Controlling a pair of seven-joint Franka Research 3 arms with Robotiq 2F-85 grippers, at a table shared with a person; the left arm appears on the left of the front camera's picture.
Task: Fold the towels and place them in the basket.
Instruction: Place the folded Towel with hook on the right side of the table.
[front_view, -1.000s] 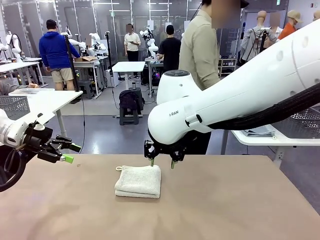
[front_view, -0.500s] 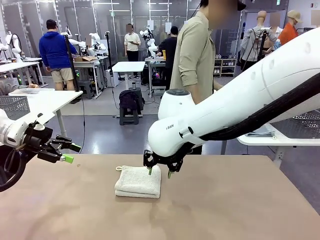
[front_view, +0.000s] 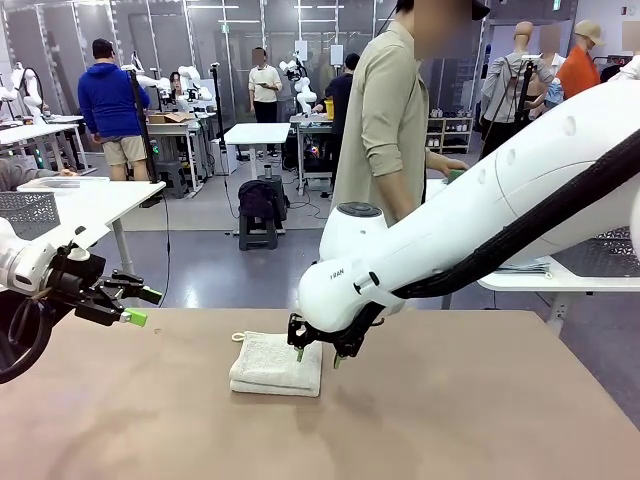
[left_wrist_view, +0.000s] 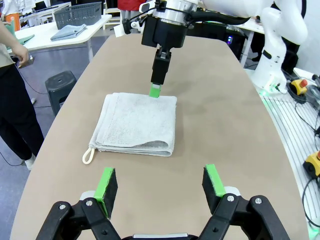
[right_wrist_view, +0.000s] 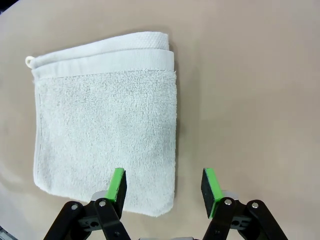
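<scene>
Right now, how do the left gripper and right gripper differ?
The right gripper points down, straddling an edge of the off-white towel; the left gripper points sideways, clear of it. The right gripper hangs over the middle of the table; the left gripper at its left side. Both stand open, holding nothing.

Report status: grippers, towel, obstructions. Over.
Right gripper open, astride folded towel's right edge. Left gripper open, empty, off left. Person beyond far edge, not reaching in.
</scene>
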